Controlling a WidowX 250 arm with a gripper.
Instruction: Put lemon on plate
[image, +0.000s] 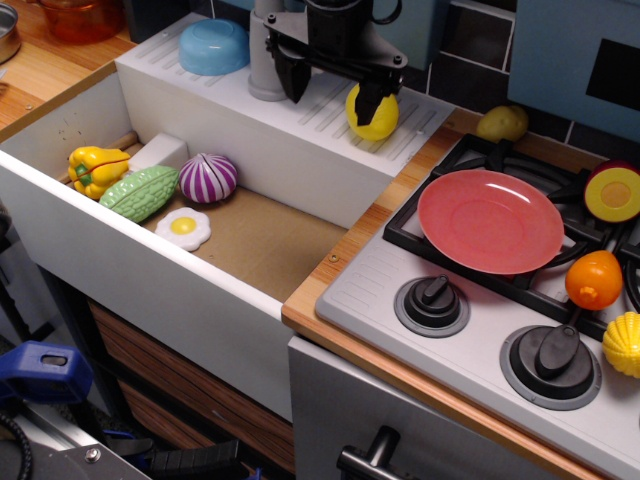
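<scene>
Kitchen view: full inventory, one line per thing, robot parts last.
lemon: 1, bright yellow, drainboard behind sink
plate: 1, coral red, on stove grate
bowl: 1, light blue, upside down by faucet
faucet: 1, grey, behind sink
pepper: 1, yellow, in sink
gourd: 1, green, in sink
onion: 1, purple-white, in sink
fried egg: 1, white-yellow, in sink
round fruit: 1, olive-yellow, behind stove
orange fruit: 1, stove right
shell toy: 1, yellow, stove edge
knobs: 2, grey, stove front
gripper: 1, black, open, over drainboard, one finger in front of the lemon

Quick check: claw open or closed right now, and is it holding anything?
Claw: open, holding nothing; its right finger overlaps the lemon on the drainboard in this view, and the fingers are not closed on it.
</scene>
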